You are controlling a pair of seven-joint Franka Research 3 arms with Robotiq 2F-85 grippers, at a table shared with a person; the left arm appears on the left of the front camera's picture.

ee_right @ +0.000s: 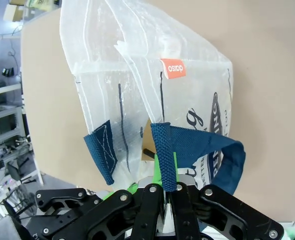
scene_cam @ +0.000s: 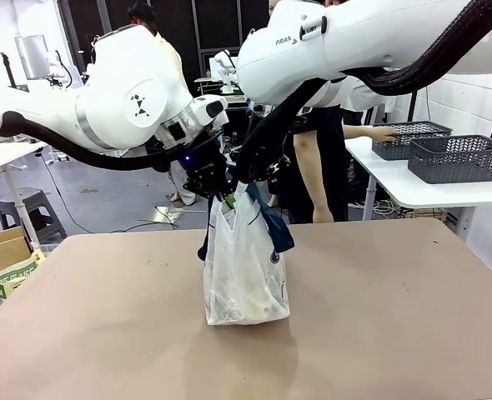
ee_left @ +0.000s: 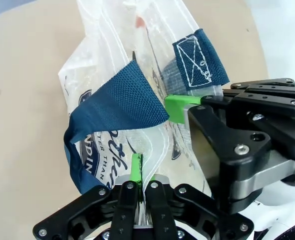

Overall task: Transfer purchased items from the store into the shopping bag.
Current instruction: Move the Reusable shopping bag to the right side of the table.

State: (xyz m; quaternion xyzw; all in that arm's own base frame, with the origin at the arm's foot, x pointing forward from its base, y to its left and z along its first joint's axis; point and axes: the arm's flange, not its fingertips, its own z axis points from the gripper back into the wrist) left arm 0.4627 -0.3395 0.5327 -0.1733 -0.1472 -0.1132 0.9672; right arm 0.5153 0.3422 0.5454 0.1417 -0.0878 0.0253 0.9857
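The shopping bag (scene_cam: 246, 267), translucent white with navy straps, stands upright in the middle of the table. My left gripper (scene_cam: 215, 193) and right gripper (scene_cam: 239, 190) meet right above it. The left gripper (ee_left: 138, 175) is shut on the bag's thin plastic rim (ee_left: 152, 150), beside a loose navy strap (ee_left: 120, 102). The right gripper (ee_right: 166, 184) is shut on a navy handle strap (ee_right: 162, 145). Purchased items show dimly through the plastic as a pale mass (scene_cam: 258, 307) at the bottom and a brown patch (ee_right: 147, 150). Far right, the store, a dark grey lattice basket (scene_cam: 459, 158), sits on a white side table.
A second grey basket (scene_cam: 413, 137) stands behind the first, with a person's hand (scene_cam: 385, 133) on it. The person stands beyond the table's far edge. A cardboard box (scene_cam: 0, 250) sits off the left edge. Bare tan tabletop (scene_cam: 396, 317) surrounds the bag.
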